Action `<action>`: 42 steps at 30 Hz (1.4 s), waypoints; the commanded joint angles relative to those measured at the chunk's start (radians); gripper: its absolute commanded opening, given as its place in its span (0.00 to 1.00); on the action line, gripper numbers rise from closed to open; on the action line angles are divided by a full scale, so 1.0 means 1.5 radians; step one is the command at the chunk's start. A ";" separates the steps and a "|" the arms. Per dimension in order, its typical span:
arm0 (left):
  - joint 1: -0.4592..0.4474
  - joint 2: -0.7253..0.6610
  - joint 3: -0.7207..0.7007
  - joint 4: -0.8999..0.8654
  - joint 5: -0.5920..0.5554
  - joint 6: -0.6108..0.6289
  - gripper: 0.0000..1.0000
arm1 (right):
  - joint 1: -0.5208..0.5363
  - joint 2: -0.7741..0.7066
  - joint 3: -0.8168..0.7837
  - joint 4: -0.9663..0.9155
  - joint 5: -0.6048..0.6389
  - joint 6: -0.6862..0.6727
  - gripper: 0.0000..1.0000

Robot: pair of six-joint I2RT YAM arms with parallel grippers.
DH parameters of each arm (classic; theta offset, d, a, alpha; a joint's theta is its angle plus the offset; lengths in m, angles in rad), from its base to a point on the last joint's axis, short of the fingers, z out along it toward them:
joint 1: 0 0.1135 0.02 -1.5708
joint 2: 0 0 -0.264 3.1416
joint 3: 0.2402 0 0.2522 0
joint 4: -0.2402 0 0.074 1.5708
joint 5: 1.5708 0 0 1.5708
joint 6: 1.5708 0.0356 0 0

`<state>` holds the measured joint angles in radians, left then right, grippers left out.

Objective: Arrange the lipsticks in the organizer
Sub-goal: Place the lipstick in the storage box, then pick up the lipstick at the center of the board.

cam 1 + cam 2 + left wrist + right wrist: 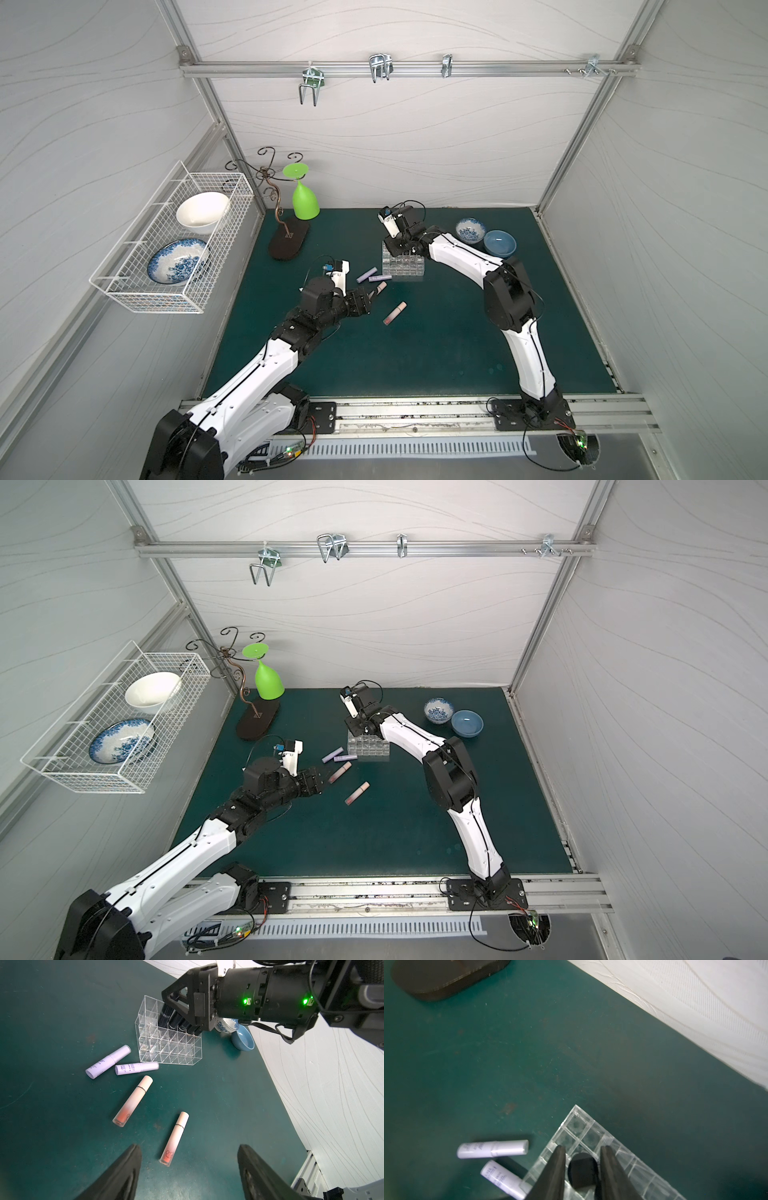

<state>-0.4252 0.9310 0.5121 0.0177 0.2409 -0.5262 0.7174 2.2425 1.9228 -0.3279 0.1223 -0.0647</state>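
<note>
Black lipsticks, at least four, half hidden behind right tool

We see the clear acrylic organizer upright on the mat, w/ at least four glossy black lipsticks standing in one edge row. Four more lie flat: lilac tube A & lilac tube B just beside it, pink tube A & pink tube B further out, approx. parallel, orange-tinted clear ends.
</note>
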 commanded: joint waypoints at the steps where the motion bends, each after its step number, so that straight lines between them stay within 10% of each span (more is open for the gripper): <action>1: 0.003 0.018 0.026 0.002 0.005 0.024 0.79 | -0.003 0.006 0.002 -0.006 -0.005 0.002 0.54; 11: -0.008 0.181 0.124 -0.127 0.018 0.103 0.78 | 0.011 -0.281 -0.189 0.007 -0.021 0.068 0.72; 22: -0.161 0.376 0.249 -0.226 -0.130 0.163 0.72 | -0.005 -0.632 -0.593 0.064 -0.036 0.201 0.73; 42: -0.184 0.550 0.369 -0.350 -0.124 0.179 0.51 | -0.082 -0.709 -0.713 0.093 -0.076 0.189 0.73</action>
<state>-0.6945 1.7458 1.0393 -0.4679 0.0429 -0.2573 0.5968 1.1957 0.8349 -0.1997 0.0200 0.2138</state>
